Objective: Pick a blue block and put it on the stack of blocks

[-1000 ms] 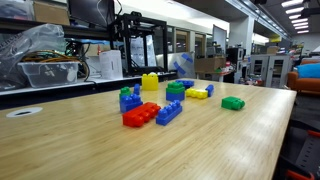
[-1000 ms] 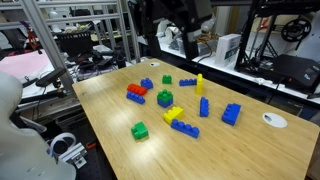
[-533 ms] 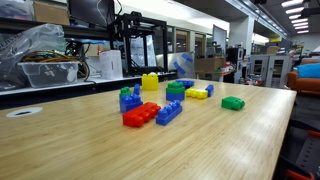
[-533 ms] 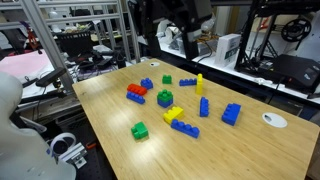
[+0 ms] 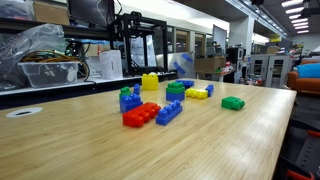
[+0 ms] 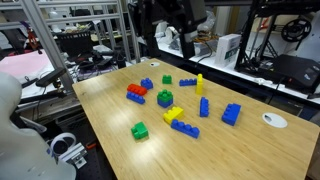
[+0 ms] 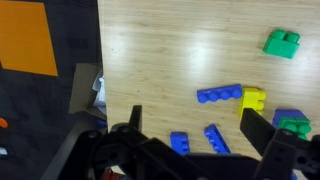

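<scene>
Blue block: the blue block (image 6: 231, 114) sat alone on the worktop (image 6: 255, 150), untouched. It was well apart from the stack of blocks (image 6: 165, 98), off to the stack's right in an exterior view.
Its look: chunky and longer than it is wide, in bright blue plastic with studs on top. It looked rigid and light, with flat side walls that should take a pinch.
Stack: short, mainly green and upright, with its studs facing up.
Between them: a small blue brick (image 6: 204, 106) lay between the stack and the blue block. A yellow brick (image 6: 199, 83) stood on end up and to the right of the stack.
Tool: the tool (image 7: 193, 125) hung high, well away from the stack, with its jaws spread wide and nothing between them.
Step in hand: probably the reach toward the blue block, with no grasp yet made.
Doing it well: descend straight and centre the jaws on two opposite flat walls, closing below the studs. Lift clear of the small blue brick before crossing to the stack. Keep the block level so its underside meets the stack's studs squarely, and press gently so the stack does not tip.
</scene>
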`<state>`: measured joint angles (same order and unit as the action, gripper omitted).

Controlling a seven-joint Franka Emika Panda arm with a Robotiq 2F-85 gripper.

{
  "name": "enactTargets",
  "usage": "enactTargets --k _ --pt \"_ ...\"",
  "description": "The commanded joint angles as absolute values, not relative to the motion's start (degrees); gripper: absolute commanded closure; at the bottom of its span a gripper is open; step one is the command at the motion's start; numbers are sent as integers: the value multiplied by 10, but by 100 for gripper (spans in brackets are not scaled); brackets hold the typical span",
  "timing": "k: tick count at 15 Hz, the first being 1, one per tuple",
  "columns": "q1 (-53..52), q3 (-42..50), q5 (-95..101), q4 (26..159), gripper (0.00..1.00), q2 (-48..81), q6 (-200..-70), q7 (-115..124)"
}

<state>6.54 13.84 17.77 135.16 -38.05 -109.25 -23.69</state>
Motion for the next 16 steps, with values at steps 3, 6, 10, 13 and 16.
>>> enactTargets --k 3,6,10,13,16 --pt "65 139 177 1351 0 -380 -1092 -237" --pt "65 139 177 1351 0 -380 -1092 -237" --pt "57 118 179 1354 0 -372 -1095 -215" --pt "39 92 171 1355 0 -360 -1102 -183" --pt "19 62 162 1353 0 -339 -1119 -134"
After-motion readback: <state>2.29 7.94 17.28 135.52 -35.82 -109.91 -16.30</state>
